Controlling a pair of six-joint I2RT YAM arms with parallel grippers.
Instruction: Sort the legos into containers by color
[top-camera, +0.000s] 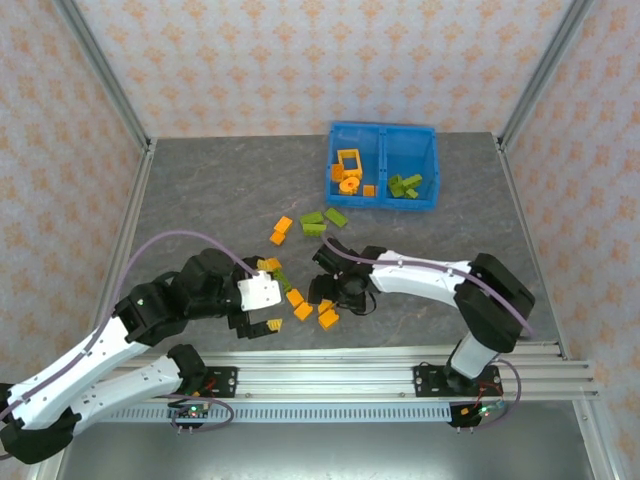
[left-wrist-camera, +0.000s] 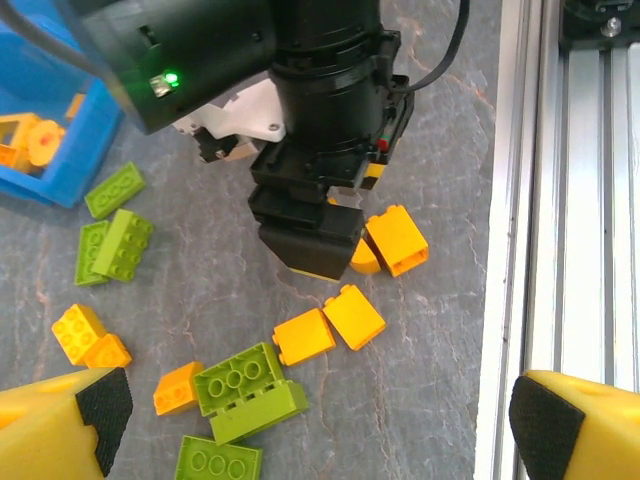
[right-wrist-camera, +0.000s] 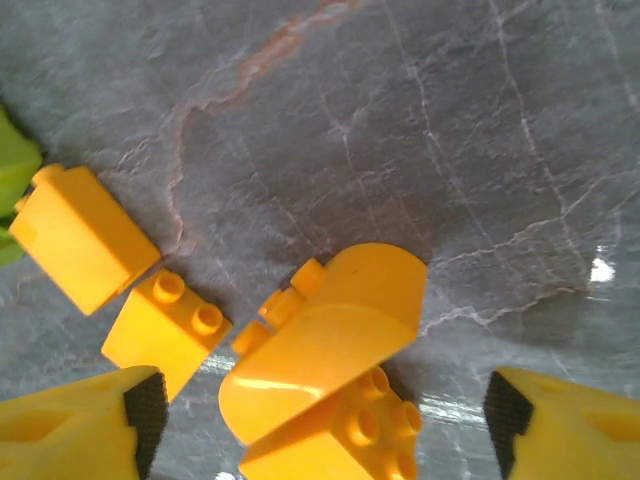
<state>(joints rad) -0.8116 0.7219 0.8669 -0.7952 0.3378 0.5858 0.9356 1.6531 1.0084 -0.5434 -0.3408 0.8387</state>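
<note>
The top view hangs high behind the arm bases and looks down over the whole table (top-camera: 200, 200), from its near edge to the blue bin (top-camera: 383, 165) by the far edge. The left wrist view sits low and looks along the near edge toward the right arm (left-wrist-camera: 320, 100). It also takes in a corner of the blue bin (left-wrist-camera: 60, 150). The right wrist view looks straight down, very close. All three share the orange bricks (top-camera: 327, 317) (left-wrist-camera: 395, 240) (right-wrist-camera: 330, 340) by the near edge.

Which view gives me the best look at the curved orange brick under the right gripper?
Right wrist: the curved brick sits large and unobstructed. Left wrist shows just its edge beneath the right gripper; the top view is too distant to pick it out.
</note>
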